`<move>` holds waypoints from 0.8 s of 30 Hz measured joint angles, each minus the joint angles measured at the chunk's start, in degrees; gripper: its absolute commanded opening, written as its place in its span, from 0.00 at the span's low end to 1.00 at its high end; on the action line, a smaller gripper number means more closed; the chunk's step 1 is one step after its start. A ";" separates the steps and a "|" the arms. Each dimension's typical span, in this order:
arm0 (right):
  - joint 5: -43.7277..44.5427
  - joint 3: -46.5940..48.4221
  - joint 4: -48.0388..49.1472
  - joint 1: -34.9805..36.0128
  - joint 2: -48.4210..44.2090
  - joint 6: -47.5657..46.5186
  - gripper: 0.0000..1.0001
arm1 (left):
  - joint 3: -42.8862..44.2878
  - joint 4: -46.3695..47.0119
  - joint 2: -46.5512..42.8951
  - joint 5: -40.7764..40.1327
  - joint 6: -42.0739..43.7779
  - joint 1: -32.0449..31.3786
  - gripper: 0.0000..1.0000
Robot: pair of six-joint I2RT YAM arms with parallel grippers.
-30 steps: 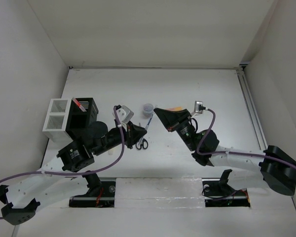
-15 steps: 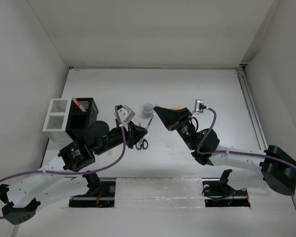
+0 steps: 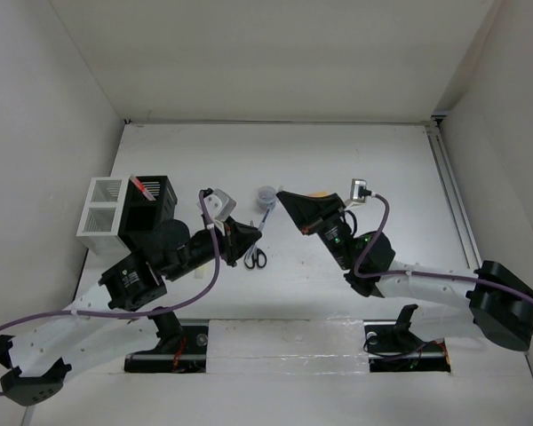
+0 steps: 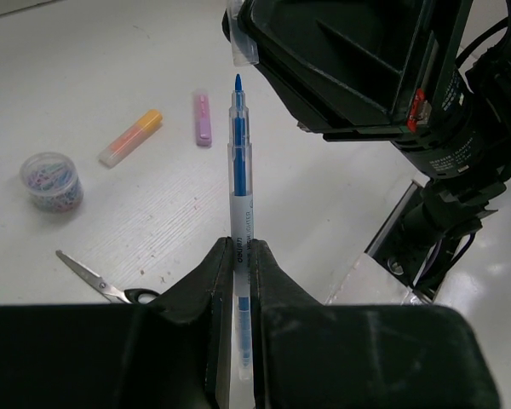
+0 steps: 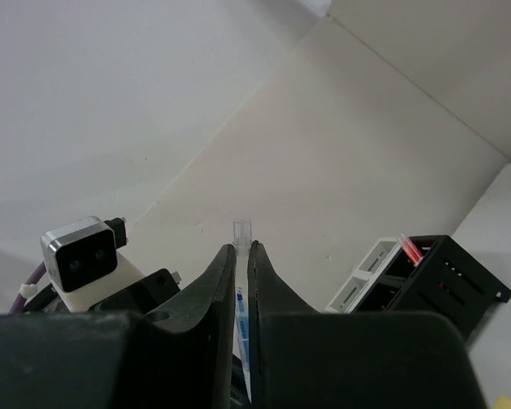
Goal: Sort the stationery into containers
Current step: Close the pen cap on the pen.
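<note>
My left gripper [image 4: 238,253] is shut on a thin blue pen [image 4: 241,183], whose bare blue tip points at my right gripper [image 4: 341,68]. In the top view the left gripper [image 3: 247,236] holds the pen [image 3: 265,217] above the table's middle, just short of the right gripper [image 3: 285,201]. My right gripper [image 5: 242,248] is shut on a small clear piece with blue inside [image 5: 242,230], which looks like the pen's cap. The black organiser [image 3: 151,211], with red pens [image 3: 145,186] in it, and the white organiser [image 3: 102,215] stand at the left.
Black-handled scissors [image 3: 256,258] lie under the left gripper. A small round jar of clips [image 3: 266,193] stands behind the pen. An orange highlighter [image 4: 130,137] and a purple highlighter [image 4: 203,118] lie beyond it. White walls enclose the table.
My left gripper has barely moved and still holds the pen near the right gripper. The right arm has barely moved.
</note>
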 measured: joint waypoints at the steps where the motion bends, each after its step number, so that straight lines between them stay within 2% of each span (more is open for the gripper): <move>1: -0.02 0.00 0.00 0.00 0.11 -0.07 0.00 | 0.00 0.00 0.00 -0.04 0.00 0.00 0.00; 13: -0.59 0.00 0.00 0.00 2.05 -0.04 0.00 | 0.00 0.02 0.90 -0.22 0.00 0.00 0.00; 24: 1.36 0.28 -0.04 0.00 -0.02 -1.79 0.00 | 0.00 0.02 1.64 1.22 0.00 0.00 0.00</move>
